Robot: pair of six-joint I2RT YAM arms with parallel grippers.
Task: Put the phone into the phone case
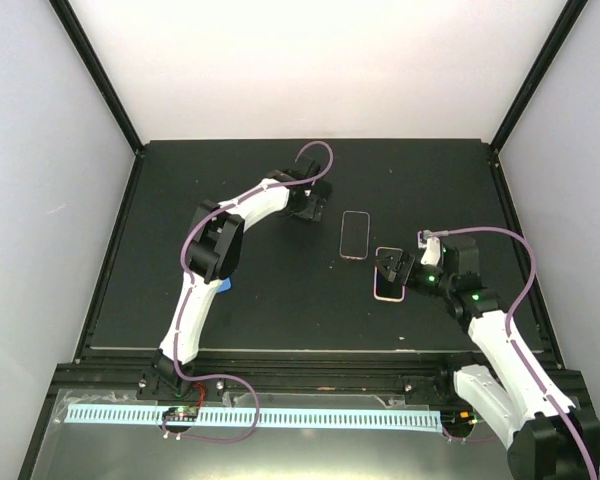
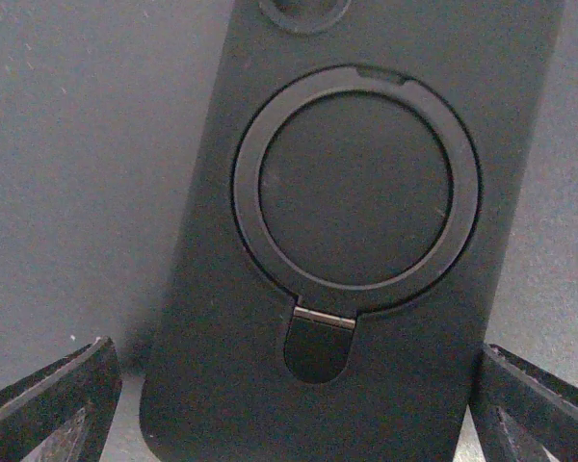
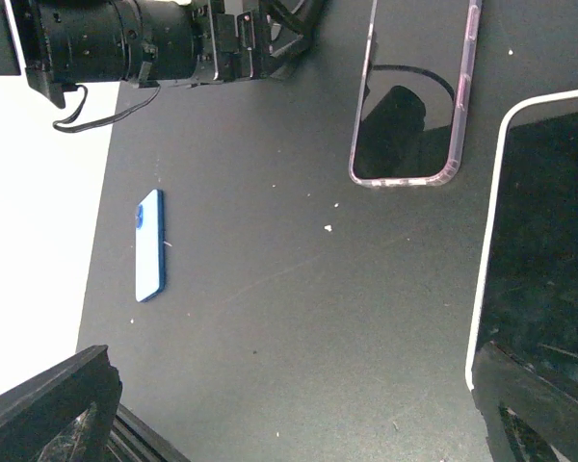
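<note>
A phone with a dark screen and a white rim lies face up on the black mat; in the top view the phone is right under my right gripper. That right gripper is open and holds nothing, and its right finger overlaps the phone's near corner. A clear, pink-rimmed phone case lies empty just beyond it, seen again as the clear case. My left gripper is open, its fingertips either side of a black case with a ring stand, without touching it.
A small blue and white phone-shaped item lies on the mat near the left arm's forearm, seen as the blue item. The left arm arches over the mat's left half. White walls and black frame posts enclose the mat.
</note>
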